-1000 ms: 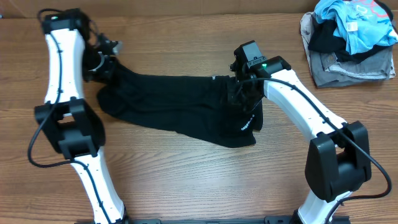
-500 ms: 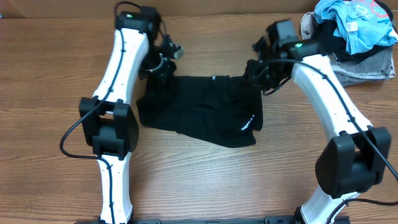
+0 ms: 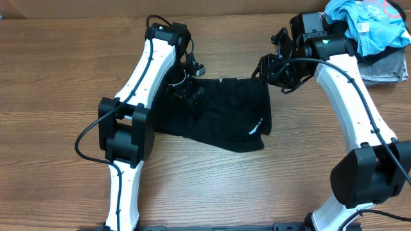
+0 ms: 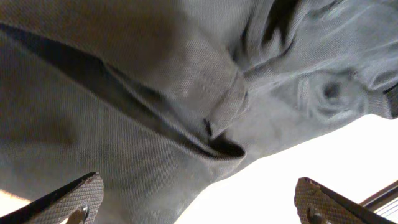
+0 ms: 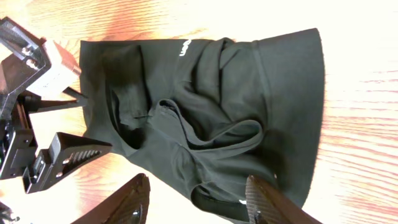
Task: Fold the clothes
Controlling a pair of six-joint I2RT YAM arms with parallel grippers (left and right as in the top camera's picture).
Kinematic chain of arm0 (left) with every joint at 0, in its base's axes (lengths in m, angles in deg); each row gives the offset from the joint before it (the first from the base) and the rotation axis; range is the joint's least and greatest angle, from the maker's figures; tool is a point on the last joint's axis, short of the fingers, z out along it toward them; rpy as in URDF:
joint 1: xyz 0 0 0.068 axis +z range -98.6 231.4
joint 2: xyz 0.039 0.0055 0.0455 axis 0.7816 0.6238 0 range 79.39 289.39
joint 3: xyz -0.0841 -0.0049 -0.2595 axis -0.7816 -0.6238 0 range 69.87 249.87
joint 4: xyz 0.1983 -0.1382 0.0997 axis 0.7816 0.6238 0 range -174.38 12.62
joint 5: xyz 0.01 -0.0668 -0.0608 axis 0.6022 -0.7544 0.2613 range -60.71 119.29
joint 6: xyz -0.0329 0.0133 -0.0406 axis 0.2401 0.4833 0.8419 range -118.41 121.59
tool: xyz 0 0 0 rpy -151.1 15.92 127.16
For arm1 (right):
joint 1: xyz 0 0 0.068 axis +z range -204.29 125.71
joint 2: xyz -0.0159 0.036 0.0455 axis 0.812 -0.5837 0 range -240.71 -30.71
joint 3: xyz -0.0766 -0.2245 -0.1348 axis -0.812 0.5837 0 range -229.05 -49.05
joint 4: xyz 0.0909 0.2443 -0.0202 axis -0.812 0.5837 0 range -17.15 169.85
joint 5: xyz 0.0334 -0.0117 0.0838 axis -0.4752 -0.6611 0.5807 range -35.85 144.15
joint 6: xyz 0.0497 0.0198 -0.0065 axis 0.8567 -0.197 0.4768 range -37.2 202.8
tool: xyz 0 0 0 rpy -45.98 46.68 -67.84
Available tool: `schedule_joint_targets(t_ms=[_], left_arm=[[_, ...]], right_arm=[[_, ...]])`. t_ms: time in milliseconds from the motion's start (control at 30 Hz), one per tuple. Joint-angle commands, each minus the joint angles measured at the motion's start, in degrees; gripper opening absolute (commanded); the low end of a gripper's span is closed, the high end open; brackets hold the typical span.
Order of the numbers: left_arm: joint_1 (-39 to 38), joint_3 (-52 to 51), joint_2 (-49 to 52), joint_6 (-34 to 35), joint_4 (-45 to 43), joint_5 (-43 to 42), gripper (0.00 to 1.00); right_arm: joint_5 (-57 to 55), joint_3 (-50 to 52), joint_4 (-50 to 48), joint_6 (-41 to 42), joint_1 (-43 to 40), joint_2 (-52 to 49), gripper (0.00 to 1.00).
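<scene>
**Both grippers open at the black garment's far edge**

Black garment point(image 3: 221, 119): count 1. It lies crumpled in a rough rectangle at the middle of the tabletop point(image 3: 64, 77). A short line of white lettering point(image 3: 255, 127) sits near its right edge. The right wrist view shows loose folds and a looped hem across its middle point(image 5: 205, 124).

Left gripper point(image 3: 192, 93): sits over the garment's far-left part.
- Its own camera shows the two fingers point(image 4: 78, 194) spread wide, with nothing pinched between them.
- Fabric point(image 4: 155, 93) fills most of that view, very close, with a hem fold at centre.
- Contact with the cloth cannot be judged.
- The right wrist view shows the same gripper point(image 5: 74, 127) at the garment's edge, jaws apart.

Right gripper point(image 3: 273, 69): sits just beyond the garment's far-right corner.
- In the overhead view it is apart from the cloth.
- Its own camera looks down on the whole garment, with both fingers point(image 5: 134, 199) separated and nothing between them.

Counts:
- Arms: 2.
- Grippers: 2, both open.
- Pile point(image 3: 363, 45): 1, at the far-right corner of the tabletop and well apart from the black garment. It holds a light-blue piece point(image 3: 366, 22) on top, a grey piece point(image 3: 385, 69) beneath, and some dark cloth between them.
</scene>
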Motion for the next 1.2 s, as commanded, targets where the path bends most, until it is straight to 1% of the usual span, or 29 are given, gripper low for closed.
schedule_joint_targets(t_ms=[0,100,133,200,300,367,467,533,600,733,867,1033,1167], left_arm=[[2.3,-0.1,0.1,3.3,0.5,3.1,1.00],[4.5,-0.1,0.1,4.0,0.0,2.2,0.98],[5.0,-0.1,0.1,3.6,-0.3,1.5,0.96],[5.8,-0.2,0.1,1.5,-1.8,-0.8,0.88],[6.0,-0.7,0.2,-0.1,-6.5,-2.8,0.67],[5.7,-1.1,0.4,-0.1,-9.3,-2.4,0.47],[5.0,-1.4,0.6,0.0,-11.3,-0.3,0.14],[4.9,-1.4,0.6,1.1,-11.5,1.2,0.07],[4.7,-1.4,0.7,1.3,-11.1,2.2,0.04],[4.7,-1.9,1.1,2.6,-9.4,4.9,0.04],[4.6,-4.9,1.3,2.9,-9.8,5.1,0.04],[3.9,-9.0,1.3,4.7,-13.6,4.9,0.04],[2.7,-10.5,1.3,5.6,-18.1,1.6,0.04]], right_arm=[[-2.1,-1.3,0.4,-0.7,-0.9,1.3,0.55],[-5.1,-1.1,1.3,-0.6,-0.9,1.3,0.57],[-5.6,-0.9,1.5,-0.7,-0.9,1.3,0.58],[-6.0,-0.3,1.7,-0.7,-0.9,1.3,0.59],[-6.0,0.8,1.7,-0.7,-0.9,1.2,0.59],[-6.0,1.0,1.7,-0.7,-0.9,1.2,0.59],[-6.0,1.0,1.7,-0.7,-0.9,1.2,0.59],[-6.0,1.0,1.7,-0.7,-0.9,1.2,0.59],[-6.0,1.0,1.6,-0.7,-0.9,1.2,0.59],[-6.0,1.0,1.1,-0.7,-0.9,1.2,0.59],[-6.0,1.0,1.1,-0.7,-0.9,1.2,0.60],[-6.0,1.0,1.0,-0.7,-0.9,1.2,0.60],[-6.0,1.0,1.0,-0.6,-0.9,1.2,0.60]])
